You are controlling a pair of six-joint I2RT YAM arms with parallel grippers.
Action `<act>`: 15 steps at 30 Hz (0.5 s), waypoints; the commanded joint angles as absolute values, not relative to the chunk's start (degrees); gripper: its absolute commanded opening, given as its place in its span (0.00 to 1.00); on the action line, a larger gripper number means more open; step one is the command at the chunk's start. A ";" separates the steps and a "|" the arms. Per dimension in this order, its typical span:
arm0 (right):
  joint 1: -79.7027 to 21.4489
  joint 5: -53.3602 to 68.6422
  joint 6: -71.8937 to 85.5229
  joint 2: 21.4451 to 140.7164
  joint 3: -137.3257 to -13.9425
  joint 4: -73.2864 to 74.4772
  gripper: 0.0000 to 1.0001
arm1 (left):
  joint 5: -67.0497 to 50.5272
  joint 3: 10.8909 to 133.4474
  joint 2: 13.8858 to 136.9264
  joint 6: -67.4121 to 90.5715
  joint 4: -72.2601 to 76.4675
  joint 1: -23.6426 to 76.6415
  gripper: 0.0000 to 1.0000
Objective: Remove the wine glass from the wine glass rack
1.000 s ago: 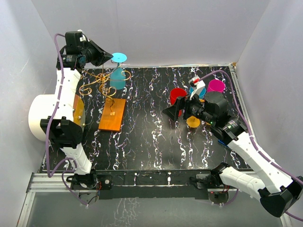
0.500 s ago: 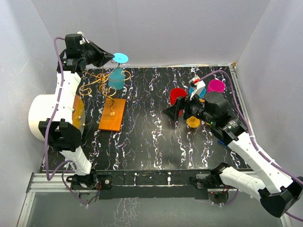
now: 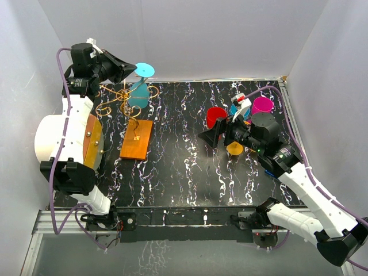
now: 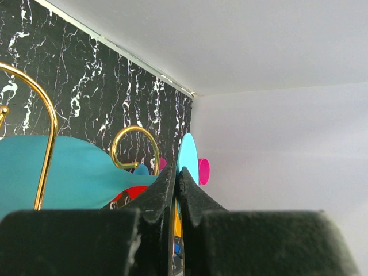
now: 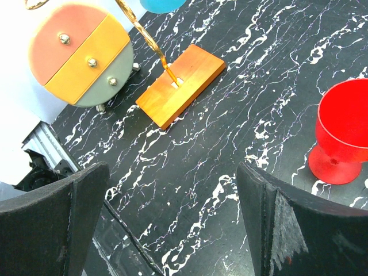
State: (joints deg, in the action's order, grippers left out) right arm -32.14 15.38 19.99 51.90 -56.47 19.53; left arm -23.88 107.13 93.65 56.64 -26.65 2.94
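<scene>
The teal glass point(image 3: 140, 91) was hung upside down in the scrolls of the rack point(image 3: 136, 141), its thin foot seemingly pinched by the closed left gripper point(image 3: 132, 71). It was judged light, rigid and slippery. The right gripper point(image 3: 210, 137) was held wide and empty.

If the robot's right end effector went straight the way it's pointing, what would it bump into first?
Probably the black marbled table, a little short of the rack's wooden base. The depth is hard to judge.
</scene>
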 commanded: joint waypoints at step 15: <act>-32.07 15.86 20.68 50.43 -57.23 17.19 0.91 | -26.60 103.13 88.72 62.60 -19.71 -3.88 0.00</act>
